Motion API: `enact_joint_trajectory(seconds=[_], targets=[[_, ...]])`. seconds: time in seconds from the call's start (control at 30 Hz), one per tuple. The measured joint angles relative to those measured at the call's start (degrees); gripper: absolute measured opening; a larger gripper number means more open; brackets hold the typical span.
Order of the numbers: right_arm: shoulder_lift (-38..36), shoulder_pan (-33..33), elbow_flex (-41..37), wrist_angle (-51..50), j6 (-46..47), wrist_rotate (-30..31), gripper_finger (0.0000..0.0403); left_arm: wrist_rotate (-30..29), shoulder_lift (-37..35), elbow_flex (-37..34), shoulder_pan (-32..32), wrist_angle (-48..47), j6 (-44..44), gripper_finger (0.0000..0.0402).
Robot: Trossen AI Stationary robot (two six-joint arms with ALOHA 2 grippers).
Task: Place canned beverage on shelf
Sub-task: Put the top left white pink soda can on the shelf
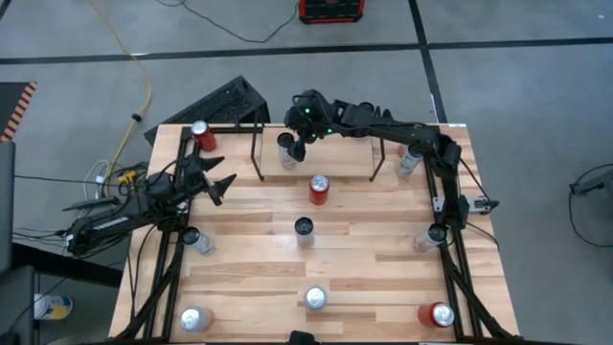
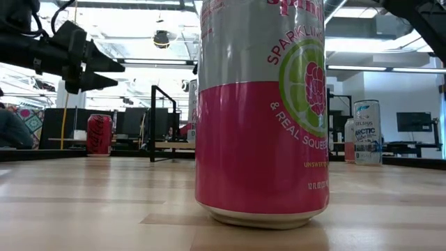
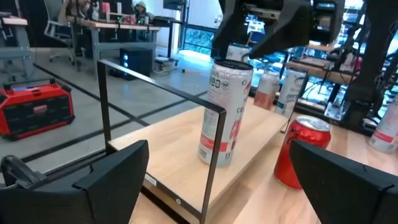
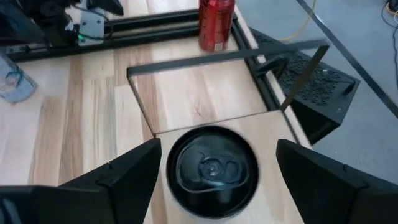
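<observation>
The can had been stood on the shelf; the right claw (released, just above it) could tip it if lifted crookedly. The left claw was held released nearby.

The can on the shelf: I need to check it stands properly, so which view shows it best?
The left wrist view: the can stands upright on the shelf. The right wrist view shows only its top, the high view a speck under the right hand.
</observation>
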Motion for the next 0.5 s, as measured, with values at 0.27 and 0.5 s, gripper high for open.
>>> enact_joint_trajectory(seconds=[0.27,0.5], targets=[[0.0,0.3,-0.8,1.5,-1.9,-1.2,0.0344,0.3,0.0,-0.2,0.0,-0.3,-0.4,0.0374],[0.0,0.4,-0.8,1.7,-2.0,-3.3,0.0344,0.3,0.0,-0.2,0.0,-0.5,0.0,0.0374]])
